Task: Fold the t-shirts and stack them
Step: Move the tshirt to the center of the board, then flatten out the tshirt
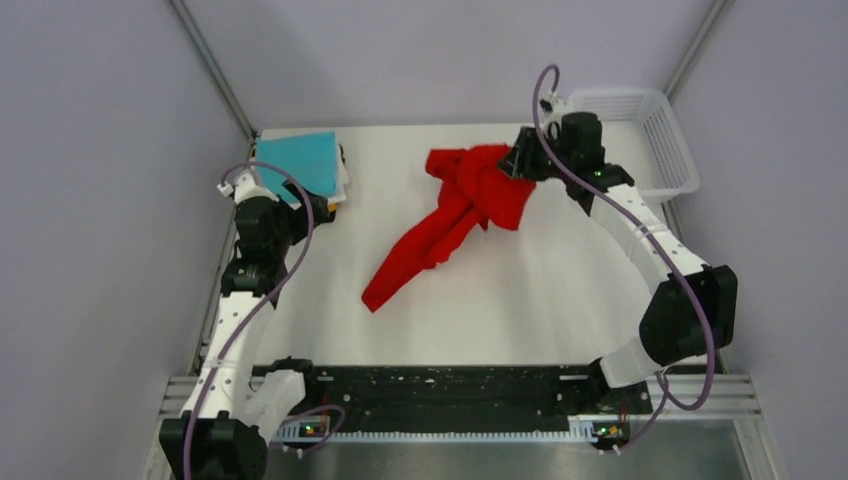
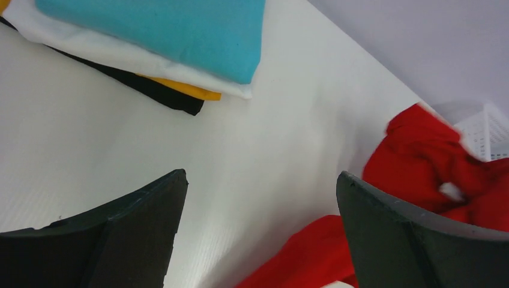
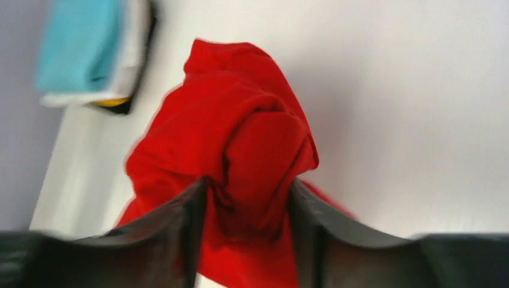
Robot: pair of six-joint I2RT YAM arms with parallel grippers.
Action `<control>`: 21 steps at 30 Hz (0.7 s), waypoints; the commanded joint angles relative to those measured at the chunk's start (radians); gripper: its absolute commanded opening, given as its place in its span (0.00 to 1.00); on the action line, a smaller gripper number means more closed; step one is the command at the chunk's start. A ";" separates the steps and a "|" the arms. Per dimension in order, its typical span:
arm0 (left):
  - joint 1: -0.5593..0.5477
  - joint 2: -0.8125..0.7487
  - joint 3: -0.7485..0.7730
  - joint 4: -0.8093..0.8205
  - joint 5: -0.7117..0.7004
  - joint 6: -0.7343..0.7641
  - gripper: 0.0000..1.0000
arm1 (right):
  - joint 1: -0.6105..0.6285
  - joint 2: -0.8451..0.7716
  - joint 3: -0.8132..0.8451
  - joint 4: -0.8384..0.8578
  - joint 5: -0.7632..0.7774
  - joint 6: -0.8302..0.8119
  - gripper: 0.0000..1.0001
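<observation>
Nearest in the top view, the black mounting rail (image 1: 440,385) carries both arm bases at the near edge of the white table (image 1: 560,290). Farther out, around the middle, the red tee (image 1: 465,205) lies crumpled, with a long twisted tail trailing toward the near left. The right end effector (image 1: 520,162) sits at its far right edge. The left end effector (image 1: 312,205) hangs beside the folded stack (image 1: 300,165) in the far left corner. A white basket (image 1: 650,130) stands at the far right.

In the left wrist view the left jaws stand wide apart with nothing between them. The teal shirt (image 2: 162,30) tops the stack, with white, orange and black edges showing beneath. The red cloth lies well off to the right.

In the right wrist view the fingers (image 3: 174,228) are opening around a bunched hump of red fabric.

The tee looks light and limp, so it should sag and drag instead of holding a shape. A grip on a wad gives little control. Better holds are probably the shoulder seams or hem corners, one per end effector, to spread it flat before folding.
</observation>
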 commanded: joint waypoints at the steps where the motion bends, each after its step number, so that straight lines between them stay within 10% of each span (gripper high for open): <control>1: 0.003 0.066 0.016 -0.037 0.084 -0.002 0.99 | -0.131 -0.083 -0.283 -0.023 0.315 0.078 0.61; 5: 0.002 0.143 0.008 -0.087 0.202 -0.002 0.99 | -0.152 -0.131 -0.352 -0.099 0.554 0.049 0.98; 12: -0.095 0.227 -0.043 -0.229 0.255 -0.001 0.99 | -0.062 -0.201 -0.382 0.080 0.382 -0.153 0.99; 21: -0.296 0.346 -0.122 -0.220 0.191 -0.115 0.97 | 0.131 0.187 -0.069 0.087 0.278 -0.355 0.94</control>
